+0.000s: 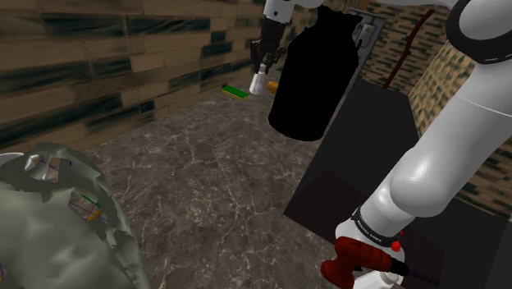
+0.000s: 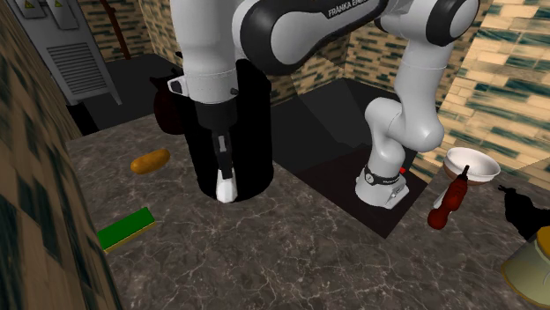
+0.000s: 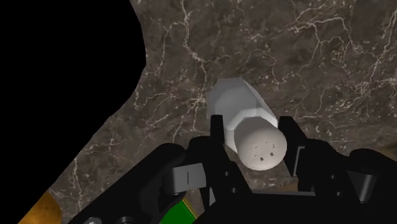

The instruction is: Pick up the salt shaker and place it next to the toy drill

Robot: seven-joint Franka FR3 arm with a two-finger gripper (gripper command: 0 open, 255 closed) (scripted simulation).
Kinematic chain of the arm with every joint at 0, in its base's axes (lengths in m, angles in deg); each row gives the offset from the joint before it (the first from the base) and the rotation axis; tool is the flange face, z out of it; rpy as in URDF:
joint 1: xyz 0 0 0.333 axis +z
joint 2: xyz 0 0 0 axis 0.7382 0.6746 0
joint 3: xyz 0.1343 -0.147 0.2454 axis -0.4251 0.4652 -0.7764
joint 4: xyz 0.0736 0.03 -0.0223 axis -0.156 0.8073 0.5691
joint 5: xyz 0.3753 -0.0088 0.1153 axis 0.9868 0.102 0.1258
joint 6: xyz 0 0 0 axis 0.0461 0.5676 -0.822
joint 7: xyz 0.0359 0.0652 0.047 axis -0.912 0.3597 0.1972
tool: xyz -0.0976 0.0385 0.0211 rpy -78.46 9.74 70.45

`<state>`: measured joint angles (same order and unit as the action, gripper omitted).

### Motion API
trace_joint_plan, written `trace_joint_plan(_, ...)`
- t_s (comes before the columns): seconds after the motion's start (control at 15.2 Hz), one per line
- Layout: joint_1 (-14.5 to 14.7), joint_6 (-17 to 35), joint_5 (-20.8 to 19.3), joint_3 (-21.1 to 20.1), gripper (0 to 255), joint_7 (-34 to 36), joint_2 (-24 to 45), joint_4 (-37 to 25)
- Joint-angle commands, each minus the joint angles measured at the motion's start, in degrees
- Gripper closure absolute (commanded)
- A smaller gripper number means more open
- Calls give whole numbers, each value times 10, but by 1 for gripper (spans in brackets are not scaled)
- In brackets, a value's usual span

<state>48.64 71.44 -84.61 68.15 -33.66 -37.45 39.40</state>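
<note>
We see the all-black two-finger pincer (image 3: 253, 143) closed on the white faceted salt shaker (image 3: 245, 118), one finger pressed to each side of its rounded, perforated cap. The shaker hangs low at the dark veined marble counter (image 3: 318, 57); we cannot tell whether it touches. The dark red toy drill (image 1: 361, 261) lies well apart from the pincer, and a flat green block (image 2: 125, 227) sits near it.
</note>
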Motion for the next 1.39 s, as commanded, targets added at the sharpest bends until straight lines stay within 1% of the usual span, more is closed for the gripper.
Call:
trace_joint_plan(0.0, 0, -16, -1, 0, 255, 2, -2, -14)
trace_joint_plan(0.46, 0, -66, -1, 0, 255, 5, 2, -67)
trace_joint_plan(0.86, 21, -43, -5, -25, 255, 50, -121, 74)
trace_joint_plan(1.32, 44, -43, 6, -63, 255, 108, -251, 201)
